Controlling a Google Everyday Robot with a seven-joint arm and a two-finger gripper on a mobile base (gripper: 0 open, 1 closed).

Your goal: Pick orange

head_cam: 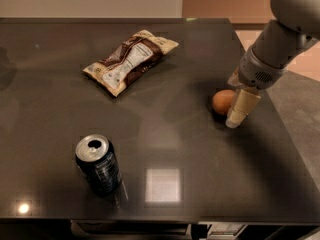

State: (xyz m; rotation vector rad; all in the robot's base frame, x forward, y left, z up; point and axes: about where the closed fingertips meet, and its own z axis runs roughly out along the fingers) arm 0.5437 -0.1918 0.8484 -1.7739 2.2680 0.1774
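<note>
Nearest the front edge of the dark, glossy surface stands a soda can, upright, toward the left, its silver top opened and its dark body casting a faint reflection below it. Just to its right a pale square of reflected light lies on the surface, and a small bright glint sits at the front left corner. Farther in, near the right edge, the orange rests on the surface, round and matte, well apart from the can. The tool is directly at the orange's right side, its pale beige end pointing down and slightly toward the front, the tip low over the surface and close against the fruit or touching it; which of the two cannot be told. The tool is still mostly open, and the orange is not lifted. The grey arm rises from the tool up and to the right, leaving the view at the top right corner. Farther back, left of centre, a brown and cream snack bag lies flat and slanted, one end toward the far edge, well apart from the orange and the can. Beyond the right edge of the surface a grey floor shows.
</note>
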